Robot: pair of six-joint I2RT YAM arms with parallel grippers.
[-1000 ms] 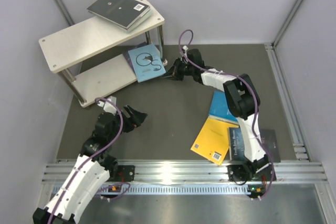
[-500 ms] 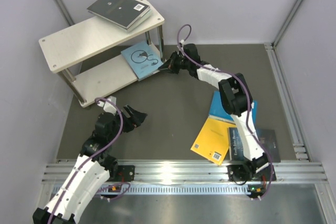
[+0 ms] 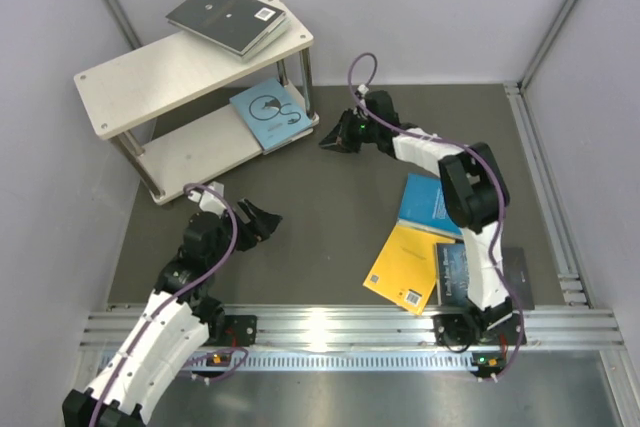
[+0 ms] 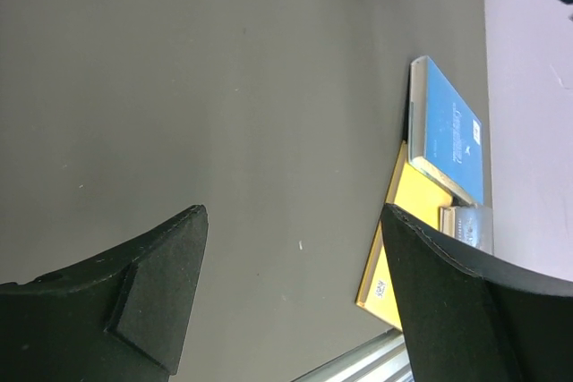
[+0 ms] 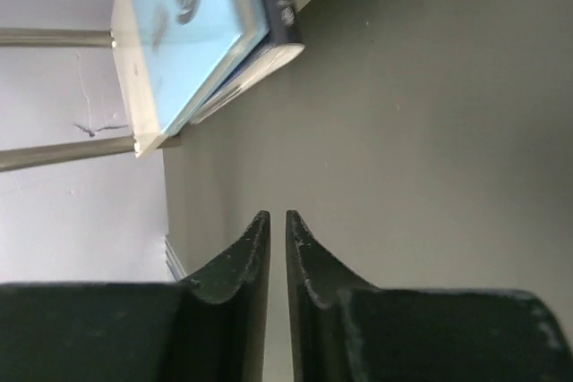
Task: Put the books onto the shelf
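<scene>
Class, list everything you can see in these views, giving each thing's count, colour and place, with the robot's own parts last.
shelf: one, pale wood, two tiers, far left
dark books: two stacked, dark green over grey-green, top tier, right end
light blue book: one, black swirl, lower tier, right end
dark-spined book: one, under the light blue book
bright blue book: one, on the mat, right side
yellow book: one, touching the bright blue book, nearer the arms
dark blue book: one, overlapping the yellow book
table mat: one, dark grey
left gripper: open, empty, over bare mat
right gripper: nearly closed, empty, beside the shelf's lower tier
</scene>
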